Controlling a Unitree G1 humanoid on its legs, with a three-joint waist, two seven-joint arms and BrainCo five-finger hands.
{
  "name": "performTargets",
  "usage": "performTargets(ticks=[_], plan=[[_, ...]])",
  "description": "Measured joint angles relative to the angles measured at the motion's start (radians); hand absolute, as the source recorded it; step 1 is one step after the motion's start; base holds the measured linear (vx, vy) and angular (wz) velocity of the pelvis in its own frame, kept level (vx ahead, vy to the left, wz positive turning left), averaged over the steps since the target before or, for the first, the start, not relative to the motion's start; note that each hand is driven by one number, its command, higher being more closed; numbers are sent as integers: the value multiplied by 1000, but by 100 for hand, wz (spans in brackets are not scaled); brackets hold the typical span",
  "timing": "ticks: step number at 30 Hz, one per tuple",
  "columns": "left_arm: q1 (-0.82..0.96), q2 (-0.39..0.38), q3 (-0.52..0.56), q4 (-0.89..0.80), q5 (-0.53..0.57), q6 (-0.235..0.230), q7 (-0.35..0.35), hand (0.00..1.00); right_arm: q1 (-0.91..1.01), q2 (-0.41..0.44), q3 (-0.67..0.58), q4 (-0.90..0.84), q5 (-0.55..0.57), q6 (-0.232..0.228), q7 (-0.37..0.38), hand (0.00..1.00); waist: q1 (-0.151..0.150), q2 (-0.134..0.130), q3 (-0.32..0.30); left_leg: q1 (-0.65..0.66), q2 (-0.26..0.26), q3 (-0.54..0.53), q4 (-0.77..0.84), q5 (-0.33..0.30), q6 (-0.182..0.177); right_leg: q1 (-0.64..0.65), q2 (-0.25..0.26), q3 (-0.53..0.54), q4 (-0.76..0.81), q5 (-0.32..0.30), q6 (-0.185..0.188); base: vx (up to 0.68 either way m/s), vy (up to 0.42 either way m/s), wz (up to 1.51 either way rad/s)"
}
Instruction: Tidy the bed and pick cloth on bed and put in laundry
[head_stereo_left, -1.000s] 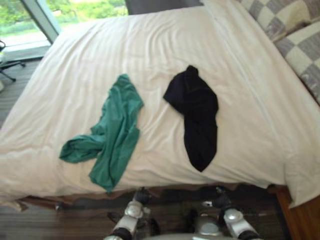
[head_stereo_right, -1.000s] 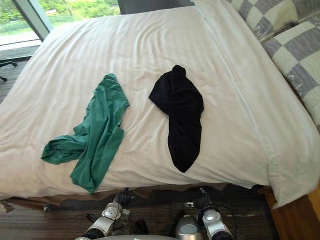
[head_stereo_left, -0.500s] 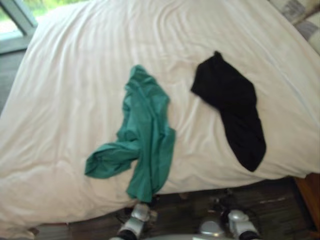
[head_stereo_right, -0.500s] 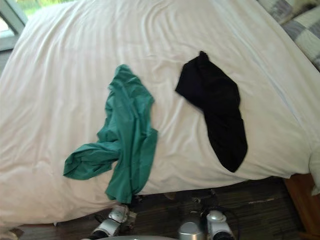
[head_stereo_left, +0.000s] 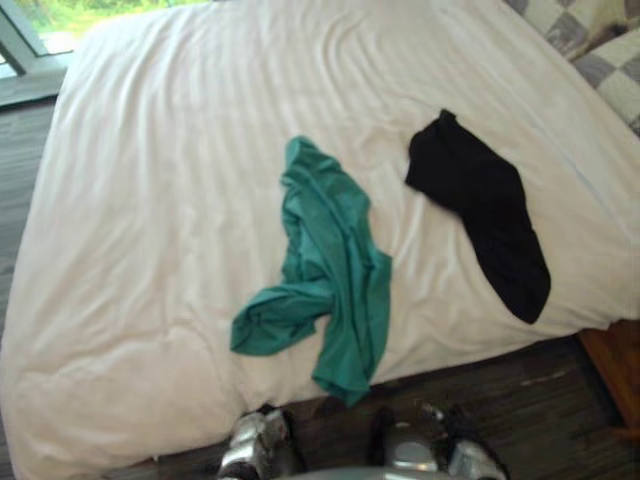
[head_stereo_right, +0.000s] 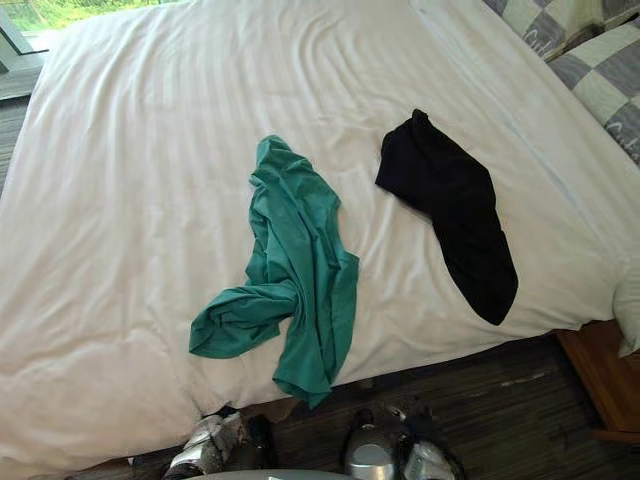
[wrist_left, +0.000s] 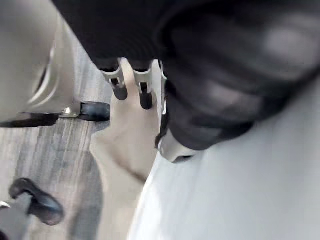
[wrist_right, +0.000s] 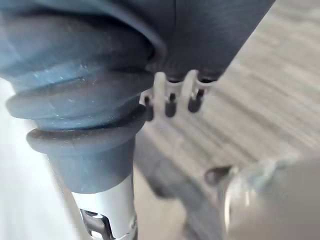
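Note:
A crumpled green cloth (head_stereo_right: 297, 268) lies in the middle of the white bed (head_stereo_right: 130, 180), its lower end hanging just over the near edge. To its right a black cloth (head_stereo_right: 453, 213) lies flat, reaching toward the near right corner. My left hand (wrist_left: 117, 83) hangs low beside the bed's side, fingers straight and holding nothing. In the right wrist view my right hand (wrist_right: 170, 98) hangs over the wooden floor, fingers relaxed and empty.
Checked pillows (head_stereo_right: 588, 62) rest at the bed's far right. A brown wooden piece (head_stereo_right: 603, 383) stands by the near right corner. Dark plank floor (head_stereo_right: 505, 410) runs along the near edge. A window (head_stereo_left: 30, 25) sits beyond the far left corner.
The whole picture has shifted, so the camera has moved leftward along the bed. Both cloths lie where they were on the sheet.

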Motion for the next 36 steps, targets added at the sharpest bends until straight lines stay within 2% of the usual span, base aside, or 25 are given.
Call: performTargets(ticks=[1,2,3,5,7,8,9,10,11,13,15,17,20,22,24,25,28,30,33,36], plan=[[22,45,247,23,-49,7,12,0,29,-31,-123,37,52,1,-1,0,1,3,-13,4,1,3,-19,-5,0,1,5,5,-2,-4,1,-43,-34,-10],[31,59,302,26,-63,9,20,0,38,-39,-152,47,66,1,-1,0,1,7,-16,4,1,3,-21,-6,-1,1,6,6,-4,-4,1,9,-25,-4],[64,149,524,41,-102,10,54,0,75,-80,-297,89,102,2,-5,0,2,9,-45,7,1,2,-37,-6,-1,1,10,3,-9,-5,2,95,-3,4],[109,318,745,41,-152,-10,119,0,132,-146,-479,129,180,1,-25,0,10,29,-77,13,-7,-1,-58,5,-5,1,13,-1,-5,-2,-4,159,-3,10],[120,410,814,-38,-159,-33,166,0,174,-183,-558,122,217,-2,-44,0,22,42,-106,13,-18,-10,-66,9,-2,2,6,-1,-4,-4,-7,126,30,19],[127,423,787,-222,-136,-60,238,0,203,-176,-557,32,226,-6,-72,0,25,45,-134,11,-24,-25,-69,9,-2,8,1,0,-4,-9,-8,121,49,29],[136,424,765,-309,-119,-75,272,0,210,-166,-555,-23,226,-10,-83,0,25,43,-146,11,-27,-31,-69,9,-2,13,-1,3,-5,-11,-8,129,54,38],[143,432,723,-466,-71,-89,342,0,220,-150,-550,-139,224,-13,-104,0,22,38,-166,12,-32,-45,-70,8,-2,22,-3,7,-9,-15,-8,84,42,29],[136,453,666,-632,38,-97,450,0,218,-147,-546,-300,223,-21,-140,0,23,35,-178,20,-37,-49,-70,6,1,34,-5,19,-15,-15,-8,68,42,20],[122,495,611,-764,133,-114,532,0,213,-181,-519,-464,209,-49,-160,0,25,36,-181,32,-41,-46,-71,4,4,45,-6,28,-20,-15,-7,5,36,0],[88,556,558,-852,184,-120,573,0,182,-260,-461,-560,139,-53,-178,0,24,35,-182,41,-41,-44,-71,4,4,53,-5,33,-26,-13,-5,-30,25,-5],[58,606,487,-890,203,-123,581,0,147,-324,-380,-641,88,-54,-184,0,20,35,-182,47,-38,-35,-72,4,4,53,-1,45,-27,-11,-2,-48,6,-17],[-22,677,300,-891,210,-142,546,0,53,-423,-202,-699,22,-70,-189,0,21,36,-183,58,-28,-17,-72,5,3,48,14,65,-44,5,-4,-31,-8,-20],[-116,733,127,-822,186,-168,470,0,-25,-462,-62,-708,-10,-77,-156,0,21,32,-183,57,-21,8,-71,7,0,36,26,89,-56,20,-10,-23,-3,-29],[-200,752,-22,-760,186,-170,385,0,-71,-478,12,-729,-16,-90,-113,0,8,32,-180,51,-21,16,-71,8,-1,29,27,101,-62,27,-10,7,10,-24],[-239,751,-116,-733,191,-170,339,0,-108,-491,55,-728,-20,-92,-99,0,-2,31,-180,48,-23,28,-71,8,0,18,26,114,-63,32,-10,4,28,-25],[-325,735,-259,-679,240,-158,244,0,-166,-505,126,-731,-51,-95,-74,0,-34,21,-146,47,-25,34,-70,8,0,13,26,127,-69,41,-12,15,19,-17],[-383,689,-341,-623,276,-148,202,0,-172,-505,158,-739,-56,-101,-63,0,-43,17,-134,44,-25,35,-69,8,0,4,26,139,-69,42,-13,18,7,-12],[-431,640,-430,-568,322,-129,155,0,-172,-504,206,-790,-85,-105,-56,0,-62,25,-107,42,-25,36,-67,8,0,1,25,144,-69,42,-13,38,-1,-4],[-491,603,-539,-516,374,-113,110,0,-175,-496,269,-846,-95,-118,-37,0,-82,47,-72,35,-24,40,-66,8,0,-10,26,155,-69,43,-14,4,-7,-5]])
